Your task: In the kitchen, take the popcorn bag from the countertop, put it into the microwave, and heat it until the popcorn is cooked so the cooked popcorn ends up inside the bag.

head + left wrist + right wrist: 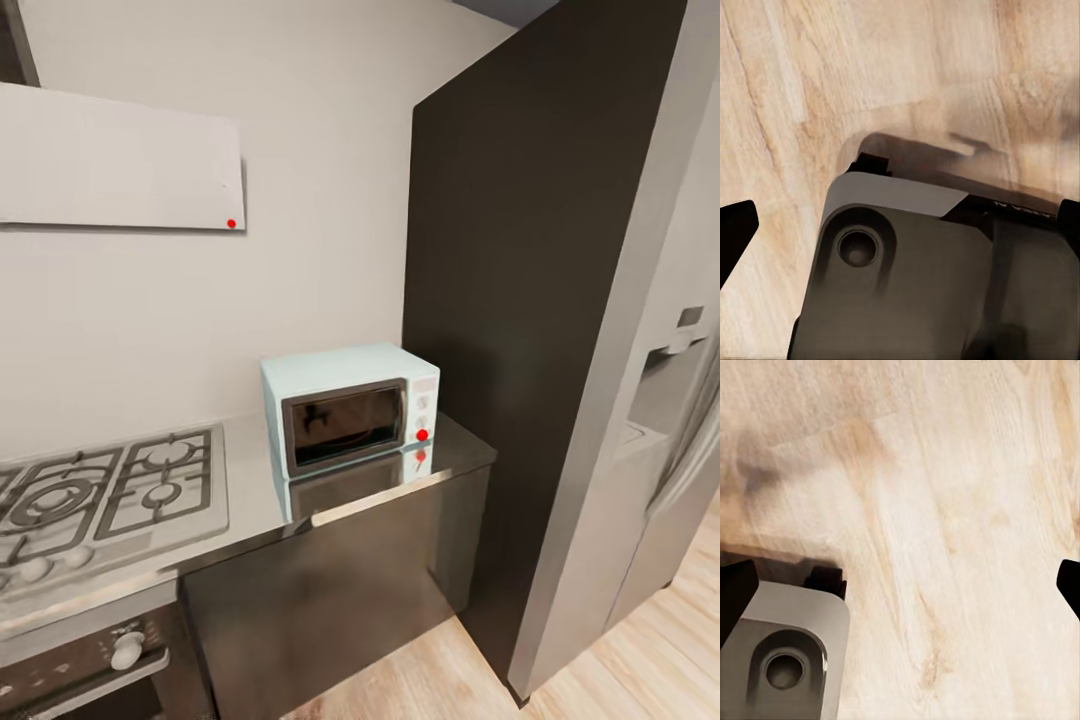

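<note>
Head view: the microwave (350, 407) sits on the countertop (455, 455), door shut, dark glass facing out, a red light at the lower end of its white knob panel. The gas hob (110, 490) lies at its 9 o'clock, the tall dark unit (520, 330) at its 3 o'clock, the white hood (120, 160) toward 11 o'clock on the wall. An oven with a white knob (127, 650) sits below the hob. No popcorn bag on the stretch of counter in sight; its place cannot be told from here.

Left wrist view: left gripper (900, 225) hangs over the wood floor (907, 67) and a grey part of the robot's base (907, 262); dark fingertips at opposite edges, spread wide, nothing between. Right wrist view: right gripper (900, 585) likewise spread, empty, over floor.

Judgement on handling: a small cloth-like sack should be light and soft, yielding under squeeze, unlikely to slip. The thick rim is the likely firmest hold; pinch there, keeping it upright so contents stay in. The microwave door needs opening first.
</note>
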